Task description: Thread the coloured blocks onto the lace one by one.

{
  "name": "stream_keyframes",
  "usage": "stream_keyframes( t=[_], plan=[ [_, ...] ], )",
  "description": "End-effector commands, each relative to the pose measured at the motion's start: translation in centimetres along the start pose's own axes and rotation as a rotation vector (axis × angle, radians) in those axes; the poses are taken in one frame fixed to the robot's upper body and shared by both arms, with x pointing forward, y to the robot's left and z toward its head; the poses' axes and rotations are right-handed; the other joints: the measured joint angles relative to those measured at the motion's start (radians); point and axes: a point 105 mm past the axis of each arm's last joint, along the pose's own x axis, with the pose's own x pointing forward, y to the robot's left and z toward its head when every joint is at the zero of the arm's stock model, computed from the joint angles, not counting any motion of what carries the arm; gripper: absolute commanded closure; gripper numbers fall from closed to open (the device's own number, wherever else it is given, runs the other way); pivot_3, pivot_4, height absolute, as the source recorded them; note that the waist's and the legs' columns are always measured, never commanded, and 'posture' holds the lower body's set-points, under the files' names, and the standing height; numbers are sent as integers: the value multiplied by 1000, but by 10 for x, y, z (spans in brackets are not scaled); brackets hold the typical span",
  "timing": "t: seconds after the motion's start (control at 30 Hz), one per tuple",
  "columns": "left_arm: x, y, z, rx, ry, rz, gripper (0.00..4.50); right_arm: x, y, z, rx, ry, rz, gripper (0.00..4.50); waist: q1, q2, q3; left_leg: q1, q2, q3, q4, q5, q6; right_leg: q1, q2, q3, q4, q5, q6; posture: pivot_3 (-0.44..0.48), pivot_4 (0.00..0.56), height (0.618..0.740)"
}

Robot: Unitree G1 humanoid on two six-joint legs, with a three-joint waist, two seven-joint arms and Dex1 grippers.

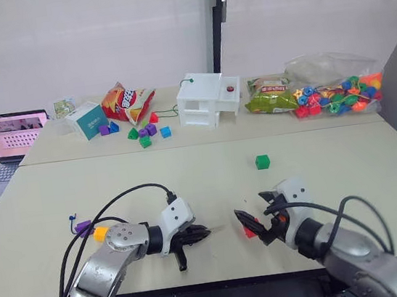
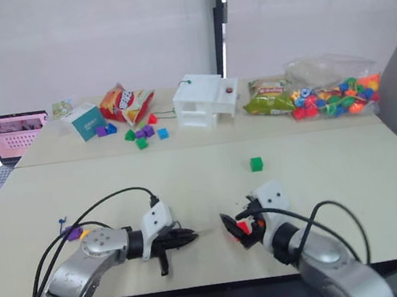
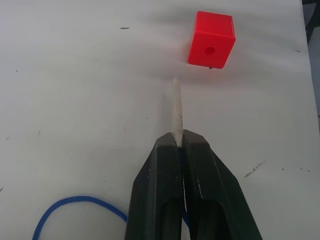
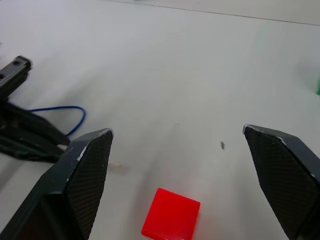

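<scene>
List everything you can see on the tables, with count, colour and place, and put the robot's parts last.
Red block: 1, near table, between the grippers, hole facing the lace tip.
Green block: 1, mid near table.
Purple block: 1, near left, beside the yellow-orange block.
Lace: 1, dark blue, pale tip.
Loose blocks: several, mixed colours, far table.
Snack bag: 1, red-orange, far left.
Teal box: 1, far left.
White toy house: 1, far centre.
Bead bag: 1, clear, far right.
Laptop: 1, left edge.
Left gripper: shut on the lace.
Right gripper: open above the red block.
</scene>
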Motion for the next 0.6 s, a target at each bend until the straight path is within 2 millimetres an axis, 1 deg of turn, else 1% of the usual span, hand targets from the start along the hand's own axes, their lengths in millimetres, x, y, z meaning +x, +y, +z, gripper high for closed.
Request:
stream_keyframes(
  t=[0.03,0.1,0.13,0.2,0.27,0.4,0.5,0.57,0.6],
  plan=[
    [-2,-9,8,-10,-14,-72,4500,-12,16,-5,-110,178,408,65,0,1,1,1,0,0,1,0,1,3,0,-1,-2,0,0,0,150,740],
    [-3,-13,7,-12,1,-110,4500,-12,3,-11,-179,251,478,65,1,-2,1,4,0,0,0,-1,1,6,0,-2,-4,0,0,0,150,740],
    [-3,-14,8,-11,5,-125,4500,-9,-7,-15,-241,278,495,65,0,-2,2,5,2,0,0,-1,2,8,2,-3,-5,-1,0,0,150,740],
    [-3,-17,7,-8,19,-151,4500,-2,-24,-21,-325,300,514,65,-2,-2,2,4,3,0,-1,-1,2,7,3,-2,-6,-1,-1,0,150,740],
    [-3,-17,7,4,29,-156,4500,4,-36,-26,-387,309,530,65,0,-2,2,4,3,1,0,-1,2,7,2,-2,-6,-1,-1,0,150,740],
    [7,-15,14,9,22,-119,4500,17,-47,-33,-424,284,563,65,2,-3,2,3,2,2,0,-1,2,6,1,-1,-4,-1,0,0,150,740],
    [12,-13,15,25,49,-93,4500,20,-49,-42,-429,284,578,65,9,-3,2,2,2,2,0,-1,2,6,1,-1,-4,0,0,0,150,740],
    [16,-11,21,43,49,-74,4500,21,-48,-46,-405,266,596,570,12,-3,2,2,2,2,0,-1,2,5,0,-1,-3,0,0,0,150,740],
    [18,-11,23,49,48,-75,4500,20,-47,-48,-401,262,603,941,13,-3,2,2,2,2,1,-1,2,5,0,-1,-3,0,0,0,150,740]
  ],
)
